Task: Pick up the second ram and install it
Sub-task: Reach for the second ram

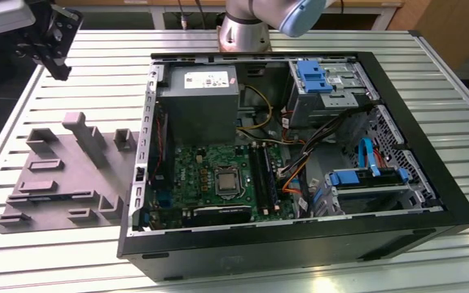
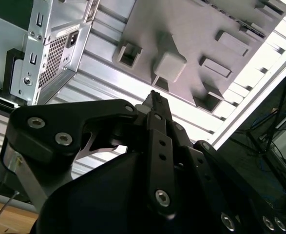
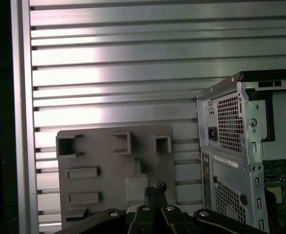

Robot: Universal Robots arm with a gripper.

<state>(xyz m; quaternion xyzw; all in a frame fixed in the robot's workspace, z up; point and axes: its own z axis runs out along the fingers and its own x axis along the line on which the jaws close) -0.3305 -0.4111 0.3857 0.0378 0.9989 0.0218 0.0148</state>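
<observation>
My gripper (image 1: pixel 58 72) hangs high over the far corner of the table on the exterior view's left, beyond the grey tray (image 1: pixel 55 177). Its fingers (image 2: pixel 155 105) are shut, with nothing between them. In the first wrist view the gripper (image 3: pixel 155 189) points down at the tray (image 3: pixel 108 170), well above it. Two long dark strips (image 1: pixel 264 174) stand in the motherboard's (image 1: pixel 206 165) memory slots beside the processor socket. I cannot tell whether one of them is the second ram. A long dark stick lies on the tray's raised blocks.
The open black computer case (image 1: pixel 300 247) lies on its side on the slatted aluminium table (image 1: pixel 80 256). Inside are a grey power supply (image 1: pixel 198 101), cables and blue drive bays (image 1: pixel 356 180). The arm's base (image 1: pixel 247 27) stands behind the case. The table edge runs close past the tray.
</observation>
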